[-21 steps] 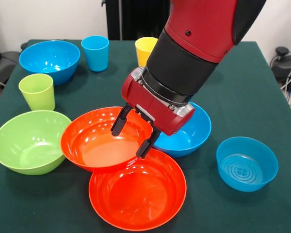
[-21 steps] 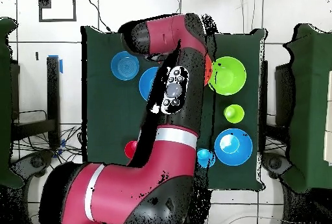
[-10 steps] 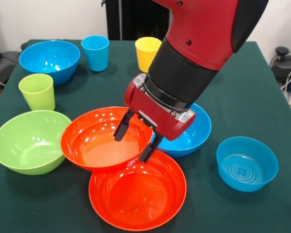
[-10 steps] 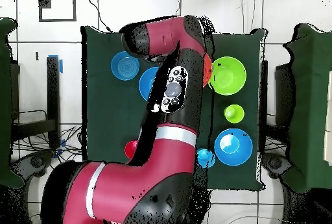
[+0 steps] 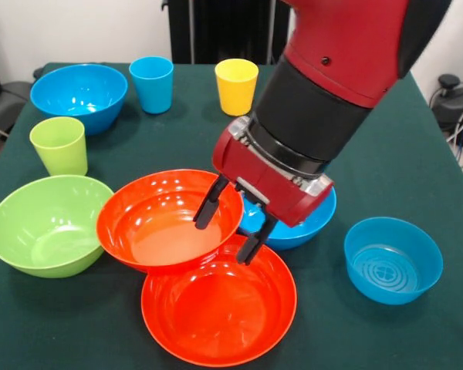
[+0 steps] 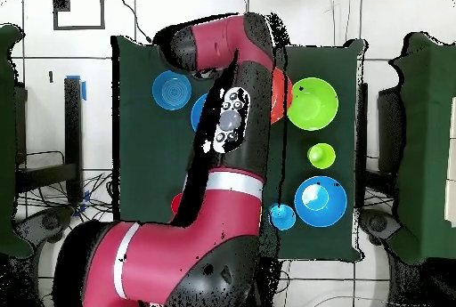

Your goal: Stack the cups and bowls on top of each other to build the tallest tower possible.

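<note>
The gripper (image 5: 231, 231) hangs with jaws parted and empty, hovering well above the orange bowls, the upper of which leans on the lower one at the tabletop's near edge. A blue bowl (image 5: 312, 216) sits behind it. Nothing is stacked yet. These bowls look light, stiff and slippery, so pinching the thin rim seems best

In the overhead view both orange bowls (image 6: 283, 97) are mostly covered by the arm (image 6: 233, 125) — the red cup, at its 7 o'clock, is nearly hidden.
</note>
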{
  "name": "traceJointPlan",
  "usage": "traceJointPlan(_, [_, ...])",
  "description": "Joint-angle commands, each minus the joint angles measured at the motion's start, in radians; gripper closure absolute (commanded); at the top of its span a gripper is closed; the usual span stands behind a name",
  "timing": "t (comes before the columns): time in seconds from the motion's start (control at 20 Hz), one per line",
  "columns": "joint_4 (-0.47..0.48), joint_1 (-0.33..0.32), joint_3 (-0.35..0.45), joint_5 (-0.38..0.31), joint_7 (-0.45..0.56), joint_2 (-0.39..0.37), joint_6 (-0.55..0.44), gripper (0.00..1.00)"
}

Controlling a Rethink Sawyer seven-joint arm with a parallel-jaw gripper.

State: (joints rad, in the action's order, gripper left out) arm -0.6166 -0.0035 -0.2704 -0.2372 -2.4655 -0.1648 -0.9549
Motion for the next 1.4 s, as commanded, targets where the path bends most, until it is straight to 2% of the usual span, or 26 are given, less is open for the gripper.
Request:
traceJointPlan(0.05, [0.101, 0.031, 0.042, 0.011, 0.04, 0.101, -0.28, 0.0])
traceJointPlan(0.1, [0.152, 0.03, 0.023, 0.019, 0.019, 0.135, -0.386, 0.0])
traceJointPlan(0.2, [0.204, 0.024, 0.007, 0.046, -0.037, 0.18, -0.515, 0.0])
traceJointPlan(0.35, [0.232, 0.02, -0.016, 0.061, -0.089, 0.212, -0.584, 0.0])
traceJointPlan(0.5, [0.262, 0.031, -0.07, 0.036, -0.11, 0.232, -0.637, 0.0])
traceJointPlan(0.65, [0.289, 0.027, -0.079, 0.037, -0.105, 0.245, -0.654, 0.0])
traceJointPlan(1.0, [0.274, 0.024, -0.071, 0.053, -0.106, 0.248, -0.589, 0.0])
traceJointPlan(1.2, [0.292, 0.019, -0.065, 0.07, -0.103, 0.254, -0.593, 0.0])
traceJointPlan(1.4, [0.248, 0.037, -0.068, 0.07, -0.1, 0.212, -0.561, 0.0])
